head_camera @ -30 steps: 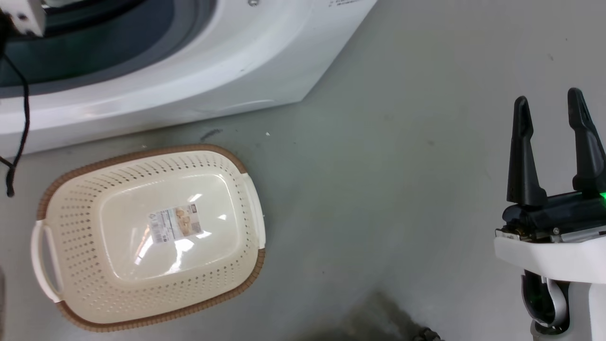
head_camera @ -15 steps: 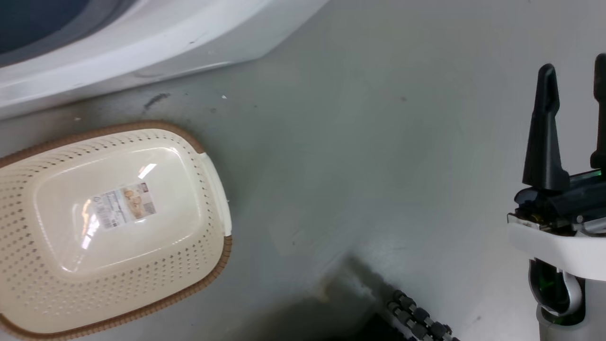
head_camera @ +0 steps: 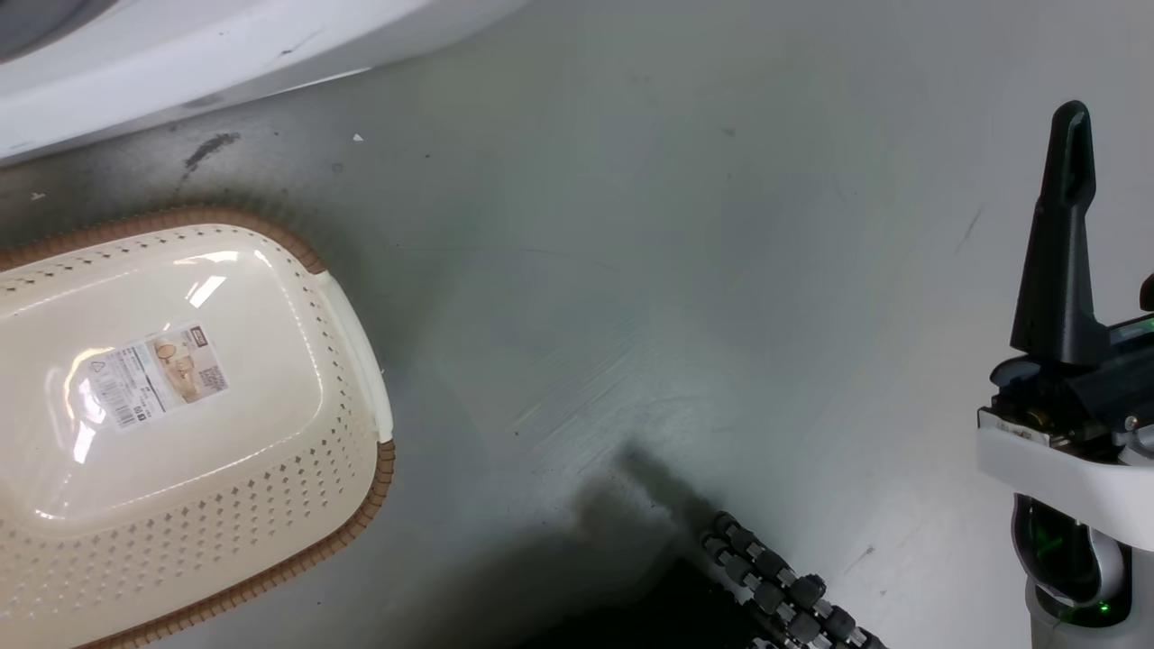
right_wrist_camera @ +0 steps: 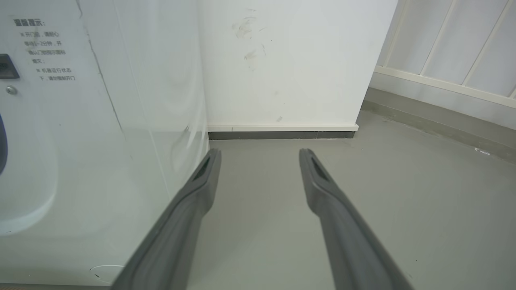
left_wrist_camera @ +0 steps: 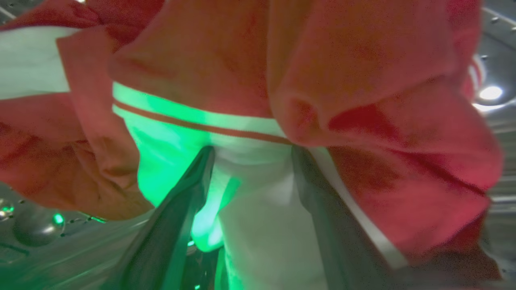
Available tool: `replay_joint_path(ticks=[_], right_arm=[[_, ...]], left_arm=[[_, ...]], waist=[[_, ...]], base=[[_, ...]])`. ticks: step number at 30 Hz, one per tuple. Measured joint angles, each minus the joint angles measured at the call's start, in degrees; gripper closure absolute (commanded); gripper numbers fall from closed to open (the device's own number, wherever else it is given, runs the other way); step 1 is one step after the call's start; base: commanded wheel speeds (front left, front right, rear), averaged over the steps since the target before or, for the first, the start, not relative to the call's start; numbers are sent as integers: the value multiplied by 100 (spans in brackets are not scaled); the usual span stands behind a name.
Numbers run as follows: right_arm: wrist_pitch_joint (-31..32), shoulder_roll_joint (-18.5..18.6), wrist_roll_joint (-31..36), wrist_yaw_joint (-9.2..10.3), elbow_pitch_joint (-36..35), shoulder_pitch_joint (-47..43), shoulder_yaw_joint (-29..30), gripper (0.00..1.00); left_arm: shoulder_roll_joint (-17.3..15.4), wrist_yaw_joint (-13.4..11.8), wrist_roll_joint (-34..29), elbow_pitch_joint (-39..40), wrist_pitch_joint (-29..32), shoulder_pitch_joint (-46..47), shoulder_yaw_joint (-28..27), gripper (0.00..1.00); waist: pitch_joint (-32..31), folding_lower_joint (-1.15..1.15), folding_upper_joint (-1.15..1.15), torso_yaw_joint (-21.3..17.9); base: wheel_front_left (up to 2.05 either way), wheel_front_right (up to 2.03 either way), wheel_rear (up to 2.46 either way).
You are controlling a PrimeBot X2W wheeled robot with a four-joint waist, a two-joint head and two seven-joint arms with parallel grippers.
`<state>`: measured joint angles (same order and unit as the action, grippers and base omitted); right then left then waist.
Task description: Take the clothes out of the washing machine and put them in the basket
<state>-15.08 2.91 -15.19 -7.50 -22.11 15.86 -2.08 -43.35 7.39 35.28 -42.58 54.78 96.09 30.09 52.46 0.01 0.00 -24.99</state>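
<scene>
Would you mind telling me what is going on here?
The robot is unloading the washing machine. Its left end effector is inside the steel drum, open, its fingers either side of a white panel of the red clothes, not yet closed on them. The right end effector is open and holds nothing, above the floor beside the machine. The basket sits on the floor before the machine; the part in view holds no clothes.

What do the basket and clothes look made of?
The basket looks like moulded plastic, glossy cream, given the glare and punched holes; its brown woven-look rim is probably plastic too. The clothes look like soft matte fabric, red and white: they fold and bunch.
</scene>
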Motion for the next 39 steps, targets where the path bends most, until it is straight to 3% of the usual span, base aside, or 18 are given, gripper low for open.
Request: replay_joint_path(ticks=[5,7,18,39], right_arm=[[-1,-1,-35,0,-23,5,-8,0],[-1,0,-43,0,-29,15,-23,0],[0,-1,35,0,-49,54,-43,0],[0,-1,475,0,111,19,-65,0]], left_arm=[[8,1,-34,-53,160,169,168,0],[-12,2,-33,-59,152,199,233,100],[-85,9,30,-188,-652,240,553,100],[68,10,681,-642,-4457,-1073,1228,100]], waist=[[103,0,0,-60],[130,0,0,-73],[93,-2,0,-24],[-775,-1,0,401]], base=[[0,0,0],[0,0,0],[0,0,0],[0,0,0]])
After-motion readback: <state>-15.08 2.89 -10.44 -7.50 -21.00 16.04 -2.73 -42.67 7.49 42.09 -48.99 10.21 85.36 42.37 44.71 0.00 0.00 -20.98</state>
